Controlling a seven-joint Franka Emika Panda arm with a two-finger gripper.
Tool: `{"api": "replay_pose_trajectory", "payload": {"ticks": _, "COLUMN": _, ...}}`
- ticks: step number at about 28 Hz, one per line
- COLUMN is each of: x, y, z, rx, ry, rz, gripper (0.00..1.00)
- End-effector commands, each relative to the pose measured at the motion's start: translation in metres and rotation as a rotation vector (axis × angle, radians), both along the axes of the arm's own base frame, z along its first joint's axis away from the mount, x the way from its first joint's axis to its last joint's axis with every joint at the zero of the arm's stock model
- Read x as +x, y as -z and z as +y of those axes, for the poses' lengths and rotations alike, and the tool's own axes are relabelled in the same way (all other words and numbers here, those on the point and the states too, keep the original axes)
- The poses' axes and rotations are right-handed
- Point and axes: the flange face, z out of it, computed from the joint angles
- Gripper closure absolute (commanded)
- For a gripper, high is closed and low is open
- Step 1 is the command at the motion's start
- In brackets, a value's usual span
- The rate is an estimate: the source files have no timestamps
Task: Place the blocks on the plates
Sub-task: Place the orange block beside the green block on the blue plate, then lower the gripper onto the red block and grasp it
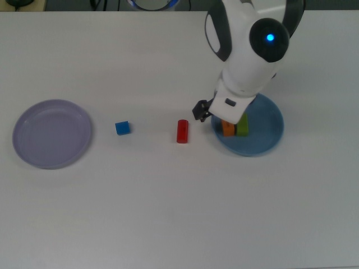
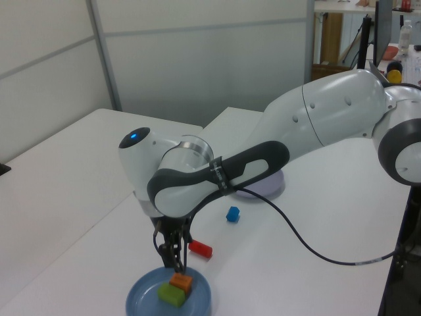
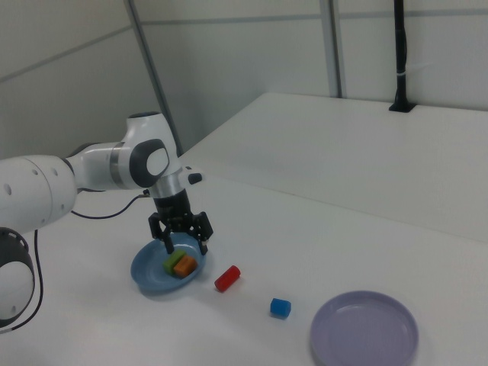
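The light blue plate [image 1: 263, 138] holds the orange block [image 1: 227, 129] and the green block [image 1: 242, 126] side by side. In the right view my gripper [image 3: 185, 241] hangs open just above these two blocks, with nothing between its fingers. In the top view one fingertip [image 1: 199, 110] sticks out to the top view's left of the plate. The red block [image 1: 182, 131] lies on the table between the plates. The short blue block [image 1: 122, 128] sits further to the top view's left. The lavender plate [image 1: 52, 133] at the far left holds nothing.
The white arm reaches over the blue plate [image 2: 143, 295] and hides its far side in the top view. A black cable [image 2: 309, 247] trails from the arm across the table in the left view. A black post [image 3: 399, 53] stands at the table's far edge in the right view.
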Motion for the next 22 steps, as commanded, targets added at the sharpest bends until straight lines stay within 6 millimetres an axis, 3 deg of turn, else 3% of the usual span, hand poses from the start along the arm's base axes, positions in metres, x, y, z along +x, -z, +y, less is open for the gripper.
{"api": "replay_pose_trajectory", "payload": {"ticks": 1, "x": 0.008, "y": -0.004, "z": -0.049, "rx": -0.007, "ry": 0.261, "rz": 0.004, "gripper": 0.0}}
{"api": "replay_pose_trajectory", "payload": {"ticks": 10, "x": 0.017, "y": 0.003, "z": -0.089, "rx": 0.017, "ry": 0.424, "rz": 0.018, "gripper": 0.0}}
{"api": "replay_pose_trajectory", "payload": {"ticks": 22, "x": 0.021, "y": 0.029, "z": -0.091, "rx": 0.024, "ry": 0.432, "rz": 0.03, "gripper": 0.0}}
